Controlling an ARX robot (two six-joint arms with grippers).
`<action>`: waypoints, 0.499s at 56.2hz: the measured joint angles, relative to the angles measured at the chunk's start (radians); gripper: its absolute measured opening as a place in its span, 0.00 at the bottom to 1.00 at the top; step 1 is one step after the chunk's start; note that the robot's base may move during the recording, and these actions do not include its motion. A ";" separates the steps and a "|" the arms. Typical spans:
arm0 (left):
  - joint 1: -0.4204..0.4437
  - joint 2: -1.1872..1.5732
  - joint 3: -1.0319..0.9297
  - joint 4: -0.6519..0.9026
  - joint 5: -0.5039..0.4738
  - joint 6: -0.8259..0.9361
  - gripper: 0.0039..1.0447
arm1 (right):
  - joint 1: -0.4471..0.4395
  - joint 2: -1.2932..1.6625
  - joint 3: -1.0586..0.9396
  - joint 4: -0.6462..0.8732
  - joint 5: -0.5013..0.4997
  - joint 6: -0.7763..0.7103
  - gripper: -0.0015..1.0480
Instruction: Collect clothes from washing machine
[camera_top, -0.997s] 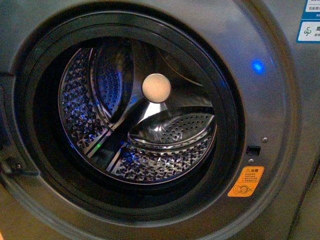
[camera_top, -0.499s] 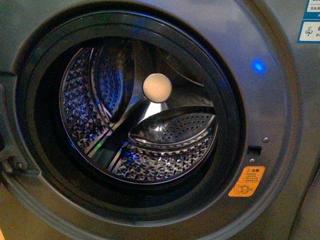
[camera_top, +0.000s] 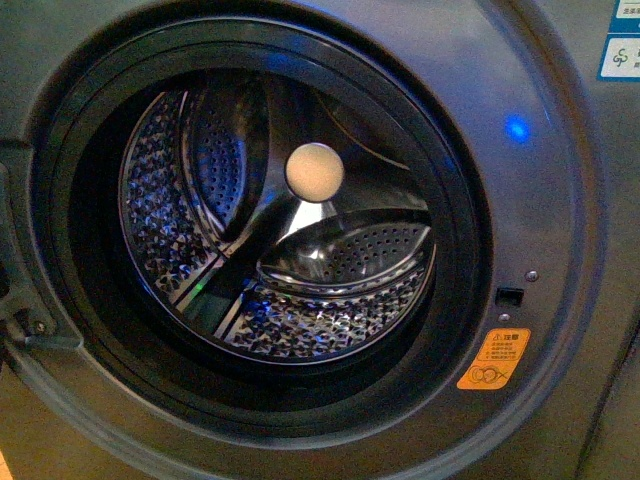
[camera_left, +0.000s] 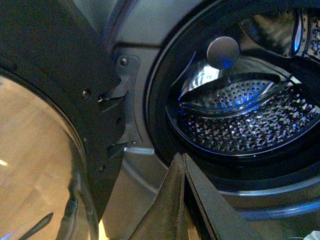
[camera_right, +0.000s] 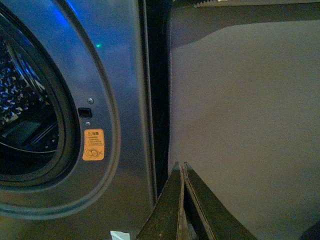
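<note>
Front view: washing machine (camera_top: 540, 200) door open, drum (camera_top: 280, 250) shows no clothes, so collecting looks done or nearly. Left gripper (camera_left: 182, 165) and right gripper (camera_right: 181, 172) jaws together, empty.

right gripper (camera_right: 181, 172) fingers pressed together beside the washing machine (camera_right: 112, 75) with orange sticker (camera_right: 93, 144).

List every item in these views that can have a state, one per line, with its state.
washing machine: open.
porthole door: swung open, hinged at the side.
drum: no clothes visible inside.
left gripper: shut, empty, outside the drum opening.
right gripper: shut, empty, beside the machine's front.
orange warning sticker: stuck flat on the front panel.
</note>
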 joint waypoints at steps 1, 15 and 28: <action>0.000 -0.006 -0.006 0.000 0.000 0.000 0.03 | 0.000 0.000 0.000 0.000 0.000 0.000 0.02; 0.000 -0.068 -0.060 0.000 0.000 0.000 0.03 | 0.000 0.000 0.000 0.000 0.000 0.000 0.02; 0.000 -0.137 -0.103 -0.023 0.000 0.000 0.03 | 0.000 0.000 0.000 0.000 0.000 0.000 0.02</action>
